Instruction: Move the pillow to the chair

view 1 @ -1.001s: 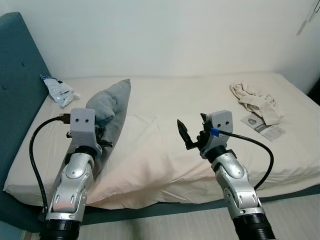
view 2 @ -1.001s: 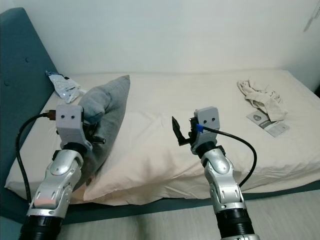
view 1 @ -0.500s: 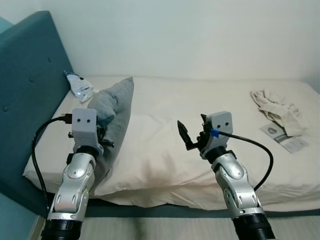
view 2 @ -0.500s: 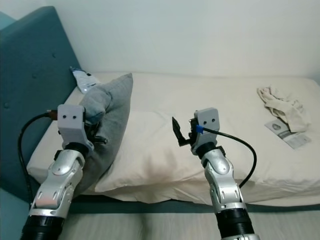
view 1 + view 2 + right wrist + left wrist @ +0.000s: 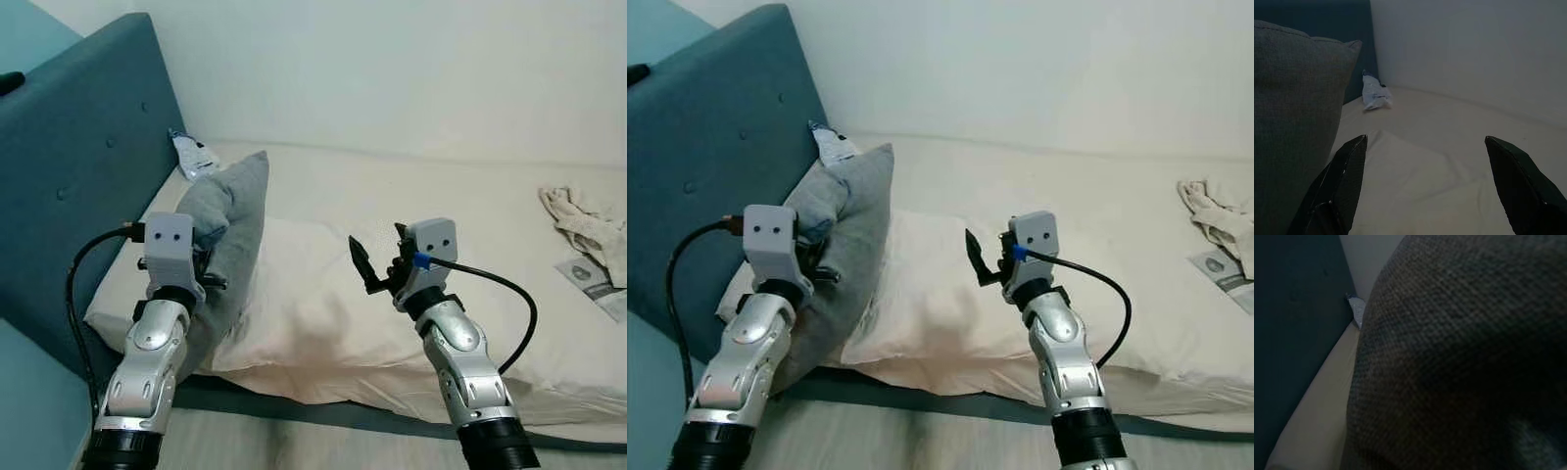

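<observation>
Grey woven fabric pillow (image 5: 230, 235): upright on cream bed (image 5: 470, 225), clamped by left gripper (image 5: 813, 257). Right gripper (image 5: 1430, 186): fingers spread wide, holding nothing, above the bed.

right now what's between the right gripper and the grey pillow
Only bare cream bedsheet between the open right gripper and the grey pillow, seen in both eye views.

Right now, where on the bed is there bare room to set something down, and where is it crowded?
Bare sheet runs along the wall between the grey pillow and the crumpled cloth. The headboard end is crowded: the pillow, gripped by the left gripper, and a plastic packet. The right gripper hangs open above the cream sheet.
</observation>
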You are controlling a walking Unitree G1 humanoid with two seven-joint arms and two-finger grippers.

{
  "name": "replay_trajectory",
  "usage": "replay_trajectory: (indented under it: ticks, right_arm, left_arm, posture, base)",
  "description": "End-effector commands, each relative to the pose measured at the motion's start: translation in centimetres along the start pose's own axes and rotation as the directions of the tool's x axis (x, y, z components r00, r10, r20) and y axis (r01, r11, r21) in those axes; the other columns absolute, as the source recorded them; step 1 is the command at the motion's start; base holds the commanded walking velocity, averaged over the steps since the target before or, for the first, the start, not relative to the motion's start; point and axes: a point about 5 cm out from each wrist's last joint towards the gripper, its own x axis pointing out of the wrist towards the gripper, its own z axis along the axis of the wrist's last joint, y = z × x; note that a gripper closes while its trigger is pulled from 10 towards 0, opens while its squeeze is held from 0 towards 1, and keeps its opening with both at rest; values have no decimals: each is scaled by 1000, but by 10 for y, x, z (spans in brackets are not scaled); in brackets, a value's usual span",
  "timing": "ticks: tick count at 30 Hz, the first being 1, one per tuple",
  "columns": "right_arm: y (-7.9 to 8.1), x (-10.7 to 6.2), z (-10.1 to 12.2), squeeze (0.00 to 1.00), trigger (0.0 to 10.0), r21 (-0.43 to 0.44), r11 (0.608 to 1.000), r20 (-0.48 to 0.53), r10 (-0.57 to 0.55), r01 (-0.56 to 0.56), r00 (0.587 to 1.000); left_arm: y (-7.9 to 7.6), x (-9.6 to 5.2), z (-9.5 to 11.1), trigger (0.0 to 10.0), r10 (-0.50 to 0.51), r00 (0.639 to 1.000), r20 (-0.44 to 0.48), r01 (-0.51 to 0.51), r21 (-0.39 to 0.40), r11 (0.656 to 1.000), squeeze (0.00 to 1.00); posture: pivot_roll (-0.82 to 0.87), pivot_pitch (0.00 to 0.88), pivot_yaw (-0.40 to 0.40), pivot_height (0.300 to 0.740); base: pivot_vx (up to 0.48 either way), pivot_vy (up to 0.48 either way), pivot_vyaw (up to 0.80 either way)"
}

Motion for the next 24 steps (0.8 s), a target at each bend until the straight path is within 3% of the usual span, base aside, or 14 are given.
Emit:
replay_trajectory:
  ticks: [1, 9, 15, 24]
  right_arm:
    - [-2, -2, -5, 0, 10000, 22, 999, -14, -25, 25, 1000]
    - [-2, -2, -5, 0, 10000, 41, 999, -16, -32, 32, 999]
    - [-4, -2, -5, 0, 10000, 47, 998, -22, -38, 39, 999]
    - [-1, -4, -6, 0, 10000, 45, 998, -17, -39, 39, 999]
  left_arm:
    - [0, 4, 11, 10000, -1, 999, 50, 1, 2, 1000, 0]
    - [-2, 5, 9, 10000, 0, 999, 42, 0, -5, 1000, 0]
    - [-2, 6, 7, 10000, 9, 999, 34, -8, -27, 1000, 0]
    - [-8, 5, 1, 10000, -4, 1000, 1, 4, -82, 997, 0]
  posture:
    - [24, 52, 16, 740]
    - [23, 52, 18, 740]
    - [23, 50, 17, 740]
    - [15, 48, 20, 740]
  base:
    - [0, 0, 0]
    - [0, 0, 0]
    - [0, 0, -782]
    - [0, 0, 0]
